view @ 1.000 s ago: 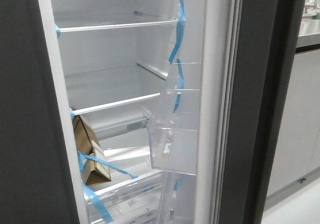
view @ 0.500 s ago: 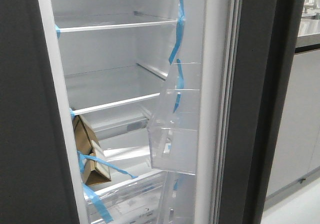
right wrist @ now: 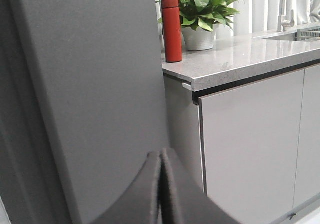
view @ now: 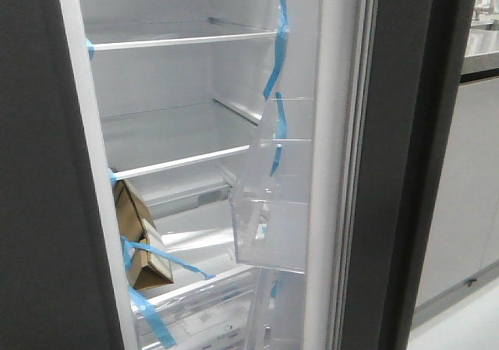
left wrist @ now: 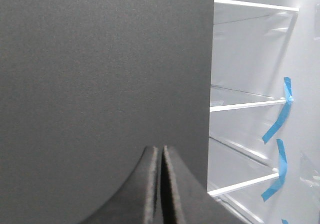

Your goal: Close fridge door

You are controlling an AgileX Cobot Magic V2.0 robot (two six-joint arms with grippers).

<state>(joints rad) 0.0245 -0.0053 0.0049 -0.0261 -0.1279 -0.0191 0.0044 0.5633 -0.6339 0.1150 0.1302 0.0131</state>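
Note:
The fridge door (view: 390,171) stands open at the right of the front view, a dark grey slab seen edge-on. Its white inner lining (view: 337,132) carries a clear plastic bin (view: 273,202) and blue tape strips (view: 279,46). No gripper shows in the front view. In the right wrist view my right gripper (right wrist: 161,153) is shut and empty, close to the door's dark grey outer face (right wrist: 90,84). In the left wrist view my left gripper (left wrist: 161,149) is shut and empty, in front of the other plain dark grey fridge panel (left wrist: 100,69).
The fridge interior has white shelves (view: 179,42) and a brown carton (view: 140,233) taped in place. Right of the door stand a grey counter (right wrist: 240,59) with a red bottle (right wrist: 171,29), a potted plant (right wrist: 200,9) and glossy light grey cabinet doors (right wrist: 250,144).

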